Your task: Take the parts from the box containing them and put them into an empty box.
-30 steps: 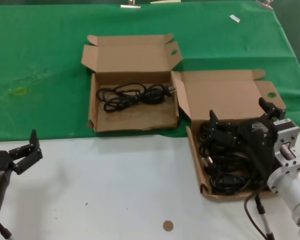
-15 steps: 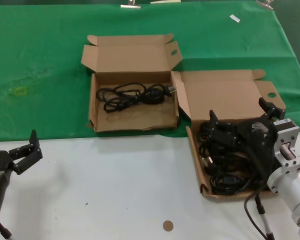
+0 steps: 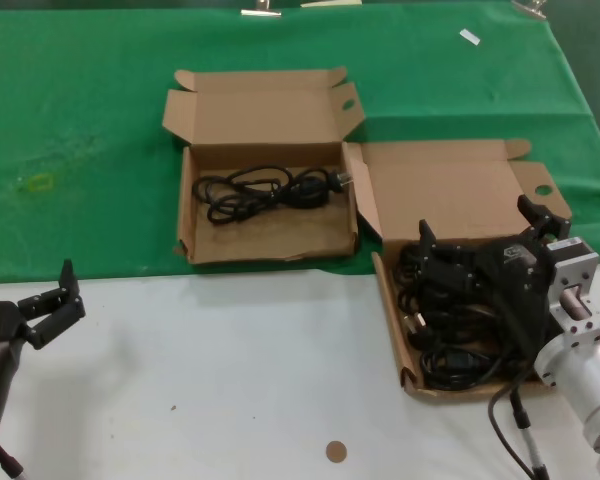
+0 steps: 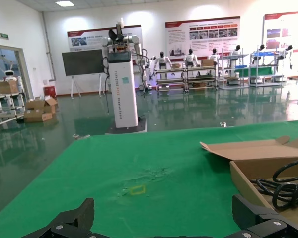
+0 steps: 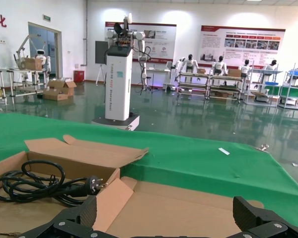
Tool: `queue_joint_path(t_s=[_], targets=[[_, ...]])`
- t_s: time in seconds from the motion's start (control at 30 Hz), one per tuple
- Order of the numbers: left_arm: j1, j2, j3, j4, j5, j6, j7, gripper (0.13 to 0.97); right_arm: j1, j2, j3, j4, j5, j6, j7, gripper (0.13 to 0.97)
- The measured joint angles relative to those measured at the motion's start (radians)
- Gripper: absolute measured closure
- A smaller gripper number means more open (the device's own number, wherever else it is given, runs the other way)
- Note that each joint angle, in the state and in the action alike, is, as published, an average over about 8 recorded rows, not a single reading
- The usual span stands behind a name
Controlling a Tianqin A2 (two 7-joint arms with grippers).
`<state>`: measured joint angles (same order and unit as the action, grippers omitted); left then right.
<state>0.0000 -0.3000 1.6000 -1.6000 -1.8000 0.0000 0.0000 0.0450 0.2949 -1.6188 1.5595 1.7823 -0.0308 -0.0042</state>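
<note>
— Parts (image 3: 450,330): thin black cords with chunky black plugs, coiled in loops, heaped in a tangle. Seen where?
— Piled in the right-hand box (image 3: 450,195), shallow brown corrugated cardboard, lid folded back flat, round hole (image 3: 543,189) in a rounded flap. Sits half on the green cloth (image 3: 80,130), half on the white table (image 3: 230,380).
— And the other box (image 3: 265,110)?
— Same brown cardboard, lid standing open, just beside the first and further back on the cloth. Holds one coiled cord (image 3: 268,192) near its back wall, plug (image 5: 89,185) pointing toward the neighbouring box. Front wall low and wavy.
— Right gripper (image 3: 478,238)?
— Hangs low over the heap of cords, fingers (image 3: 427,236) spread wide, nothing pinched between them. Whether touching the heap, cannot tell.
— Left gripper (image 3: 55,300)?
— Parked over the white table at the near left edge, well apart from both boxes, fingers (image 3: 67,275) spread, holding nothing.
— Anything else about?
— Small brown disc (image 3: 335,452) on the white table near the front; small white scrap (image 3: 469,37) far back on the cloth.
</note>
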Motion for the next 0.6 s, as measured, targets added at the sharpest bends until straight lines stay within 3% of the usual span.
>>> queue_joint_path(t_s=[0.6], targets=[[0.000, 0.000, 0.000, 0.000, 0.000, 0.000, 0.000, 0.132, 0.000, 0.000, 0.000, 0.000, 0.000, 0.000, 0.000, 0.129]])
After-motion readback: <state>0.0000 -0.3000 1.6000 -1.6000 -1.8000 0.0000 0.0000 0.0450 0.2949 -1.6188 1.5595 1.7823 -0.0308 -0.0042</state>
